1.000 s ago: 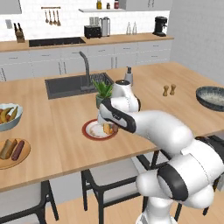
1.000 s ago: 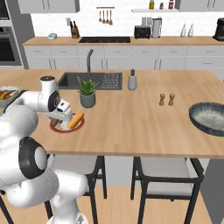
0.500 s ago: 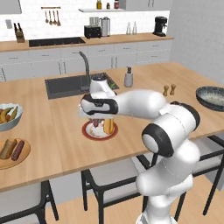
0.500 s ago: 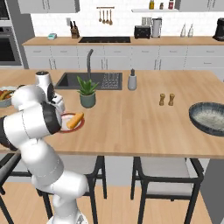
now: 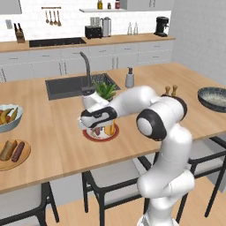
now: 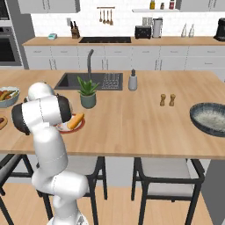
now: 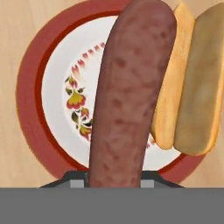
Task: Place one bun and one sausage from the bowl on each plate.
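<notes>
The long wooden surface (image 5: pixel 53 132) carries the white plate with a red-brown rim (image 7: pixel 30 109) at frame centre; on its right side lies a tan split bun (image 7: pixel 192 87). Directly above, the gripper (image 5: pixel 98 128) clamps a reddish-brown sausage (image 7: pixel 127 96), its long axis parallel to the bun.

wooden counter (image 5: pixel 57 132) carries red-rimmed plate (image 5: pixel 90 135), tan plate (image 5: pixel 24 155), bowl (image 6: pixel 210 118).

Both base views looking forward and down from behind the arm, left and right, sharing the counter (image 5: pixel 145 137) and red-rimmed plate (image 6: pixel 70 128), hand view looking close down onto that plate.
</notes>
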You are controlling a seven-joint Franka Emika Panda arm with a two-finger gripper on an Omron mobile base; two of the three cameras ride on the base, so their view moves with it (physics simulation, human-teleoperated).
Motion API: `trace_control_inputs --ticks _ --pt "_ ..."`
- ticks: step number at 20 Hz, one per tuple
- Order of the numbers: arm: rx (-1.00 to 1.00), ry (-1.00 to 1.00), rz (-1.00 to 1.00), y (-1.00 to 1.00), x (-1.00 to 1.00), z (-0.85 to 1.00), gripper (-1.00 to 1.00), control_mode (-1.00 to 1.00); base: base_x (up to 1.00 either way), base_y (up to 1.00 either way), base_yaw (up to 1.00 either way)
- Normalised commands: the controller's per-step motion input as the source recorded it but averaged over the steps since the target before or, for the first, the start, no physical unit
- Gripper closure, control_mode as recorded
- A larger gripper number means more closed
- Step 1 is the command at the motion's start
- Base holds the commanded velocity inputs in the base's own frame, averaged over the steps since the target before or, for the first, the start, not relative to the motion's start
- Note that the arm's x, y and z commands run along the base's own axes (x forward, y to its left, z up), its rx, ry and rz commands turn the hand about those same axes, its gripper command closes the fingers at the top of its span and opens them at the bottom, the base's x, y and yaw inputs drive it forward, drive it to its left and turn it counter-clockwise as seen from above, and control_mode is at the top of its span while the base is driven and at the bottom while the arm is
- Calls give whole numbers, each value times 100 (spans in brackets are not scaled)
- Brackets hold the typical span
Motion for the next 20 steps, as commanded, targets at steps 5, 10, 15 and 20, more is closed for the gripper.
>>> trace_control_inputs --ticks 5,10,15,20 --pt "-3 -4 0 0 52 -18 -100 -100 0 0 0" --pt "0 0 0 -25 14 1 -100 -100 0 0 0" --pt "2 -7 0 -33 -13 26 -100 -100 0 0 0" --pt "2 -53 0 -33 -100 100 -100 -100 0 0 0"
